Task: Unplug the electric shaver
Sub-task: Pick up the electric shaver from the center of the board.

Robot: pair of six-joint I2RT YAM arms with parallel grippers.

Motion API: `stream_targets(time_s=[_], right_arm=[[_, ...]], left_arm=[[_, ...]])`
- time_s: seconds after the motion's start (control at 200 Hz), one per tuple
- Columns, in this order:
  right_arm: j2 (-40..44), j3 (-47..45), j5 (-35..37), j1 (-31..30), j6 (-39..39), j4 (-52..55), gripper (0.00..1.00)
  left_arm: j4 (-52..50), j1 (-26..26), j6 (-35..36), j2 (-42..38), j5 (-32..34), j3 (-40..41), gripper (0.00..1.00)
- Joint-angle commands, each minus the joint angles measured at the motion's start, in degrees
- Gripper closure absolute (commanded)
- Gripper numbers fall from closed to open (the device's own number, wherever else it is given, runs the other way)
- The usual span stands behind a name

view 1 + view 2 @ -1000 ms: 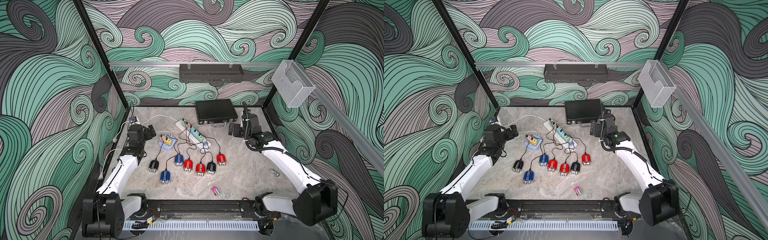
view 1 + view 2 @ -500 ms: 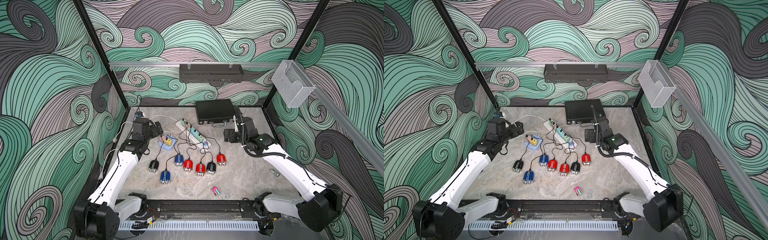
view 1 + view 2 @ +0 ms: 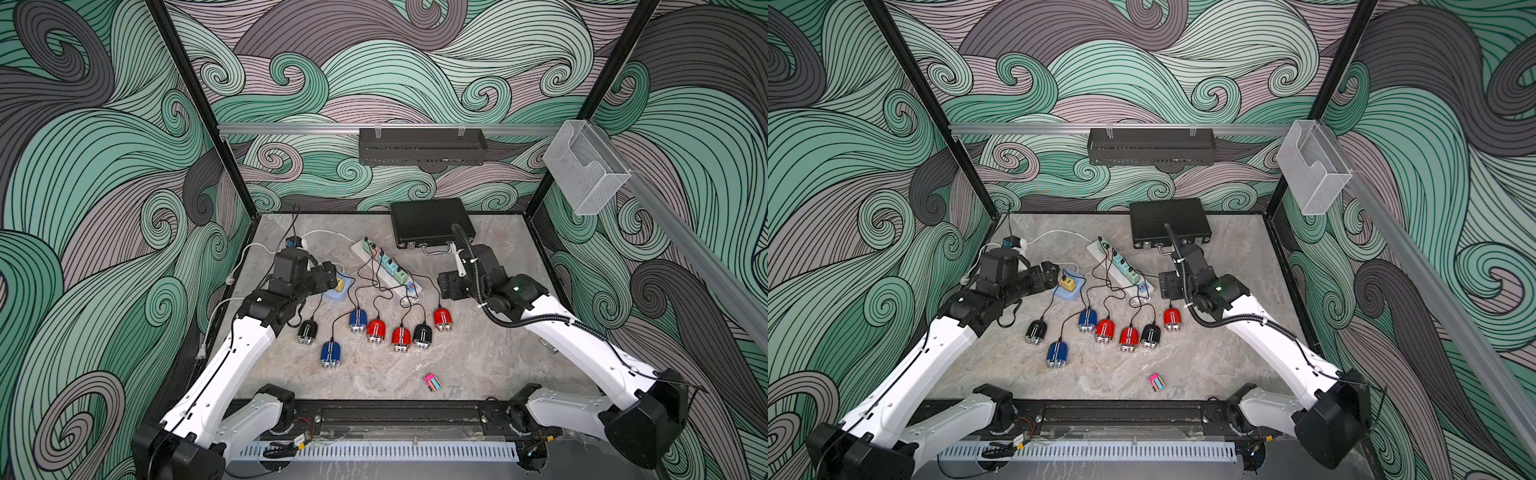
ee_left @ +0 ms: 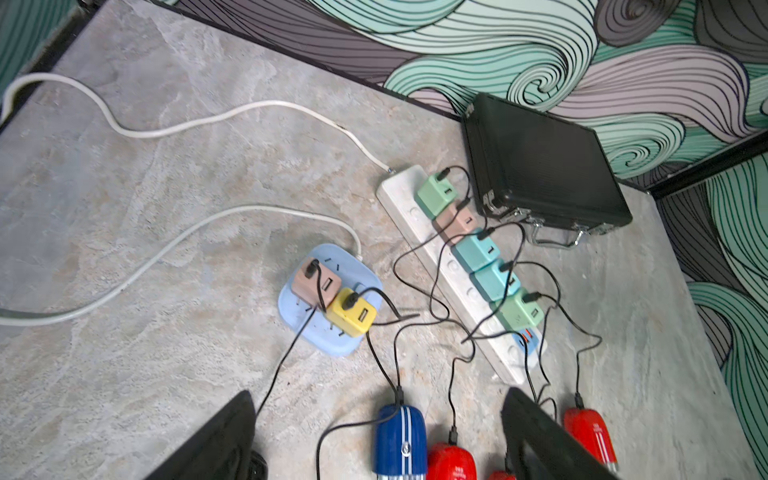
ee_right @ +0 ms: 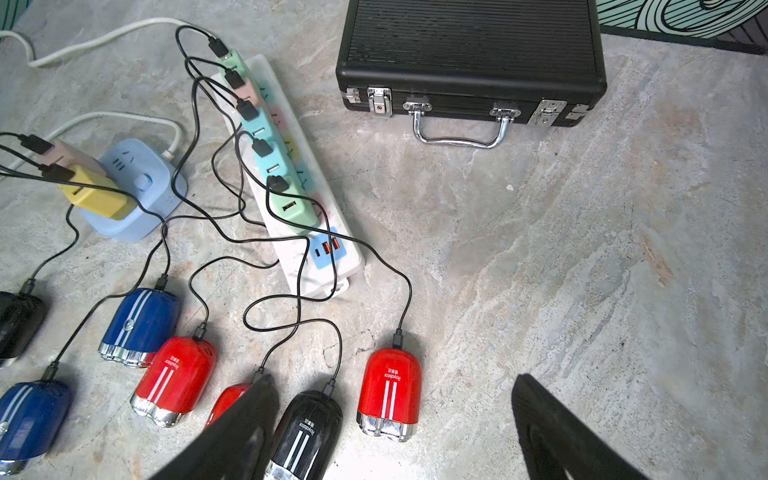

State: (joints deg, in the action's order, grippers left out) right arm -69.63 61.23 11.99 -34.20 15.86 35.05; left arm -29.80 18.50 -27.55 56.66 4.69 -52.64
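seven electric shavers (image 3: 375, 330) lie in a loose row on the table (image 3: 478, 361), two black, two blue and three red. each is corded to a coloured adapter, five on the white power strip (image 5: 349, 266) and two on the blue socket block (image 5: 124, 166). none is unplugged yet, and the task does not say which one is meant.

both arms hover over this cluster with nothing in hand. the left tool (image 3: 328, 272) is released above the socket block. its fingers (image 4: 216, 436) stand wide apart over bare table and cords. the right tool (image 3: 451, 286) is likewise spread above the strip's near end. its fingers (image 5: 552, 428) frame the end red shaver (image 5: 390, 390) and the black shaver (image 5: 307, 432) beside it.

my read is that this is the approach before a first grip. that red shaver looks the easiest pick, since one side is clear and its cord plug (image 5: 397, 338) stands free of the tangle. to do it well, one tool should pin the glossy body down. the other should pinch the small plug itself, not the thin cord, and pull straight back along the shaver's length. tugging the cord risks dragging the neighbours, because the leads cross one another. if the adapter end is chosen instead, the cord seems to run to the green adapter (image 5: 291, 199), and the strip would need holding down.

the black case (image 5: 469, 41) behind the strip is closed with both latches down, so its contents are hidden. the dark wire rack (image 3: 422, 145) on the back wall shows nothing i can make out inside. the clear bin (image 3: 582, 174) on the side rail looks empty.
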Motion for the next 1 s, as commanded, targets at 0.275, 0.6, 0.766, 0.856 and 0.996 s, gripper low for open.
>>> stream_targets(time_s=[0.275, 0.6, 0.766, 0.856, 0.996], right_arm=[[-2.63, -2.19, 1.45, -0.51, 3.05, 3.19, 0.19], [-7.39, -3.48, 1.55, -0.07, 5.61, 3.16, 0.20], [-9.07, -4.62, -2.37, 3.45, 7.04, 2.22, 0.20], [-9.97, -5.46, -5.19, 5.57, 7.13, 1.54, 0.21], [-10.17, -6.98, -5.90, 7.19, 7.59, 0.90, 0.21]], left_arm=[[-1.78, 9.80, -2.85, 1.84, 1.12, 0.36, 0.10], [2.04, 21.75, -4.91, 13.09, 4.69, -4.40, 0.10], [3.77, 26.21, -5.58, 19.17, 4.98, -8.03, 0.10], [4.09, 28.04, -5.86, 22.02, 5.16, -10.00, 0.10], [4.57, 30.80, -5.94, 26.16, 5.16, -12.57, 0.10]])
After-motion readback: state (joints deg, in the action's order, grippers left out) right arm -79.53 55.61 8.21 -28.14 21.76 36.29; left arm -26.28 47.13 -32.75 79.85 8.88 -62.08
